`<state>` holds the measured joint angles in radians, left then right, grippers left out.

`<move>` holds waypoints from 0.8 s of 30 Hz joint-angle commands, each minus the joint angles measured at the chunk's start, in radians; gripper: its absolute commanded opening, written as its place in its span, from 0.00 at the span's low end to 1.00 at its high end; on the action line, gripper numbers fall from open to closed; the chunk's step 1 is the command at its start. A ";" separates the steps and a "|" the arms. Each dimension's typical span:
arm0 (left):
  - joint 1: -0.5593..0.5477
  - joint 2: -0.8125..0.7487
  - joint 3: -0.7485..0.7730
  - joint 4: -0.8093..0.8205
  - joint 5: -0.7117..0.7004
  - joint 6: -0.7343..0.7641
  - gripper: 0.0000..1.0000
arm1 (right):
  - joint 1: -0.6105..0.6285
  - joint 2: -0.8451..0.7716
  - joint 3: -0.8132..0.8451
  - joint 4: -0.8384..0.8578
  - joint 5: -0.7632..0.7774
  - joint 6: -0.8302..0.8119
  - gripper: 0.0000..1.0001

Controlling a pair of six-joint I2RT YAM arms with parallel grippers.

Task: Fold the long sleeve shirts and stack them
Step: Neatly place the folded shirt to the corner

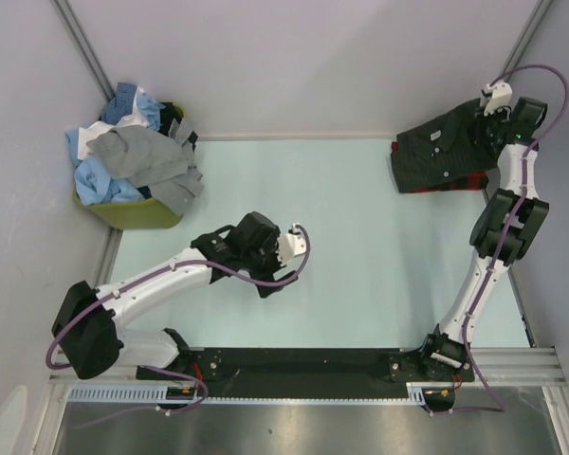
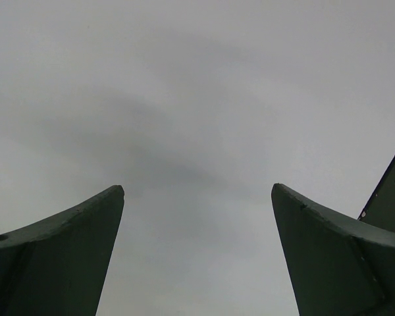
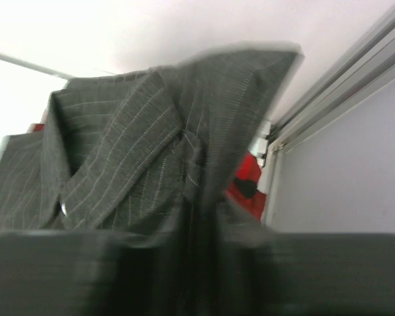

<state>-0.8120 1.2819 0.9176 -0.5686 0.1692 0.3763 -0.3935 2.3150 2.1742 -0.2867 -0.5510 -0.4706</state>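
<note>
Right gripper [image 1: 489, 116] on charcoal shirt [image 1: 436, 152] atop plaid shirt [image 1: 460, 182]; it grips the raised cloth.

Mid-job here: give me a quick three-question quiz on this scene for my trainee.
1. True or false: the charcoal pinstriped shirt lies on top of the red plaid shirt in the far right corner.
2. Where are the unfolded shirts? A. heaped in the green bin at the far left; B. spread under the left arm; C. hanging off the near edge.
3. Fill in: the left pincer stands ___ over the bare table and holds nothing.

Key: 1 true; 2 A; 3 open.
</note>
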 commanded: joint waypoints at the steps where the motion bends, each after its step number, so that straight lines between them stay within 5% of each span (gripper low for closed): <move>1: 0.017 0.010 0.067 -0.033 0.013 0.013 0.99 | 0.002 0.037 -0.071 0.296 -0.012 -0.023 0.38; 6: 0.094 0.020 0.081 -0.063 0.084 -0.091 0.99 | -0.010 0.084 0.021 0.363 0.074 0.024 0.71; 14: 0.252 0.019 0.084 0.021 0.252 -0.259 0.99 | -0.016 -0.046 0.090 0.327 0.071 0.078 0.96; 19: 0.324 0.034 0.118 0.059 0.300 -0.277 0.99 | -0.018 -0.137 0.122 0.287 0.060 0.134 0.99; 24: 0.344 0.010 0.153 0.085 0.288 -0.295 0.99 | -0.033 -0.239 0.153 -0.033 -0.007 0.281 1.00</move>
<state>-0.4847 1.3186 1.0050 -0.5415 0.4137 0.1234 -0.4122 2.2177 2.2601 -0.1059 -0.4911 -0.3187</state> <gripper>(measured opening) 0.994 0.993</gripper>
